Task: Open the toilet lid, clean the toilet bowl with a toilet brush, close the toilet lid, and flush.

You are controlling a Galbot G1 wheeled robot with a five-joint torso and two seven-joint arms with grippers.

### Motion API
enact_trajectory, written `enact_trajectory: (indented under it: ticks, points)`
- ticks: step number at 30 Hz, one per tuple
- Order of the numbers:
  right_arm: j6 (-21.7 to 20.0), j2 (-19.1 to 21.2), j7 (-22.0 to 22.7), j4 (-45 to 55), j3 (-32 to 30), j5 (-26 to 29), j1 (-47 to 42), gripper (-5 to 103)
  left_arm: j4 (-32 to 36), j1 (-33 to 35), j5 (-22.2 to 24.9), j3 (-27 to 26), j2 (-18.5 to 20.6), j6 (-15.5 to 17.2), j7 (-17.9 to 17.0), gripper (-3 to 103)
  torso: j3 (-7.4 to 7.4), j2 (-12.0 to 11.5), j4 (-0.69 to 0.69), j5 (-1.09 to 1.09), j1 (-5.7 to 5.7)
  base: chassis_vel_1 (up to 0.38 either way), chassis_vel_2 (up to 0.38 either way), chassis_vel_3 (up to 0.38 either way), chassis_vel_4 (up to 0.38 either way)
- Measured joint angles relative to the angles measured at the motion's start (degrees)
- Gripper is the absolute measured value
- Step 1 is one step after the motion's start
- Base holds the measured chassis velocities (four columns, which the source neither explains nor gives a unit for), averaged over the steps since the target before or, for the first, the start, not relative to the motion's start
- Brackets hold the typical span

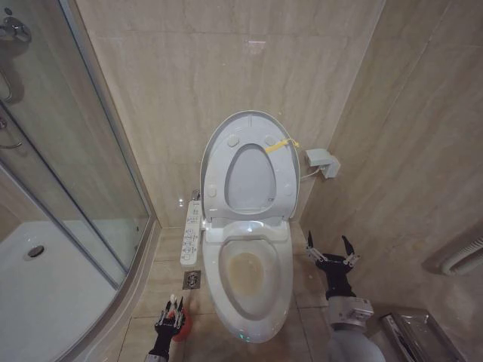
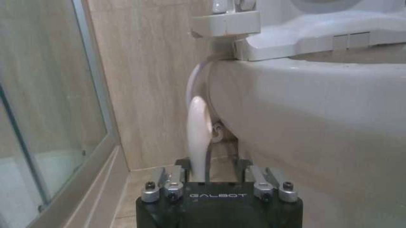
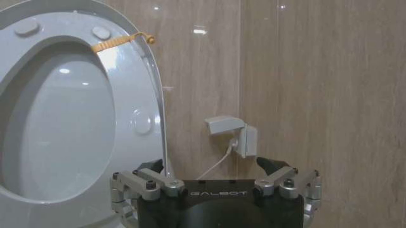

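Note:
The toilet lid point(image 1: 214, 140) stands raised against the wall with the seat ring point(image 1: 217, 177) upright in front of it and a yellow strap point(image 1: 280, 145) at its edge. The toilet bowl point(image 1: 249, 275) lies uncovered, its inside stained yellowish. Low at the bowl's left, my left gripper point(image 1: 171, 309) is open over the red holder point(image 1: 184, 326). The toilet brush handle point(image 2: 198, 137) rises between its fingers, closer to one. My right gripper point(image 1: 330, 250) hangs open with nothing in it, right of the bowl. From the right wrist, the lid point(image 3: 63, 133) and strap point(image 3: 117, 42) rise beyond that gripper point(image 3: 212, 167).
A white button panel point(image 1: 192, 234) runs along the bowl's left, with a floor drain point(image 1: 192, 280) below it. The glass shower door point(image 1: 68, 173) and white shower tray point(image 1: 45, 302) close off the left. A wall box point(image 1: 322, 162) with a cable hangs at the right, and a metal fixture point(image 1: 415, 335) sits at bottom right.

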State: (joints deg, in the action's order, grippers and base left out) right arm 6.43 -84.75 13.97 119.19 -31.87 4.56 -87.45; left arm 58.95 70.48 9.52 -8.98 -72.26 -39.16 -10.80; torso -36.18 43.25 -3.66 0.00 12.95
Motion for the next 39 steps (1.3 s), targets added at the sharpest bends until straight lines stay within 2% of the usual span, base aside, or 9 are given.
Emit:
enact_trajectory:
  ticks: [5, 6, 12, 13, 19, 20, 27, 33, 39]
  points:
    - [0.0, 0.0, 0.0, 0.0, 0.0, 0.0, 0.0, 100, 1.3, 0.9, -0.2, -0.4, 0.1, 0.2, -0.8, 36, 0.00, 0.0, 0.01, 0.00, 0.00, 0.000, 0.000, 0.000, 0.000]
    - [0.0, 0.0, 0.0, 0.0, 0.0, 0.0, 0.0, 100, 2.0, 1.2, -0.2, -0.6, 0.2, 0.4, -1.2, 63, 0.00, 0.0, 0.00, 0.00, 0.00, 0.000, 0.000, 0.000, 0.000]
    - [0.0, 0.0, 0.0, 0.0, 0.0, 0.0, 0.0, 100, 6.1, 3.5, -0.7, -1.5, 0.7, 1.5, -3.5, 63, 0.00, 0.0, 0.00, 0.00, 0.00, 0.000, 0.000, 0.000, 0.000]
    - [0.0, 0.0, 0.0, 0.0, 0.0, 0.0, 0.0, 100, 7.4, 4.2, -1.1, -1.7, 0.9, 2.0, -4.2, 89, 0.00, 0.0, 0.00, 0.00, 0.00, 0.000, 0.000, 0.000, 0.000]
    - [0.0, 0.0, 0.0, 0.0, 0.0, 0.0, 0.0, 100, 14.9, 8.1, -2.8, -3.6, 1.5, 4.2, -7.5, 89, 0.00, 0.0, 0.00, 0.00, 0.00, 0.000, 0.000, 0.000, 0.000]
    - [0.0, 0.0, 0.0, 0.0, 0.0, 0.0, 0.0, 100, 16.1, 8.8, -3.3, -4.1, 1.5, 4.5, -7.9, 100, 0.00, 0.0, 0.00, 0.00, 0.00, 0.000, 0.000, 0.000, 0.000]
    - [0.0, 0.0, 0.0, 0.0, 0.0, 0.0, 0.0, 100, 22.8, 13.0, -7.4, -7.9, 1.0, 5.1, -10.1, 100, 0.00, 0.0, 0.00, -0.01, 0.00, 0.000, 0.000, 0.000, 0.000]
    - [0.0, 0.0, 0.0, 0.0, 0.0, 0.0, 0.0, 100, 26.3, 15.7, -8.7, -10.9, 0.8, 5.2, -11.7, 100, 0.00, 0.0, 0.00, -0.01, 0.00, 0.000, 0.000, 0.000, 0.000]
    - [0.0, 0.0, 0.0, 0.0, 0.0, 0.0, 0.0, 100, 35.8, 22.4, -9.6, -13.6, 0.7, 7.0, -11.9, 100, 0.00, 0.0, 0.01, -0.01, 0.00, 0.000, 0.000, 0.000, 0.000]
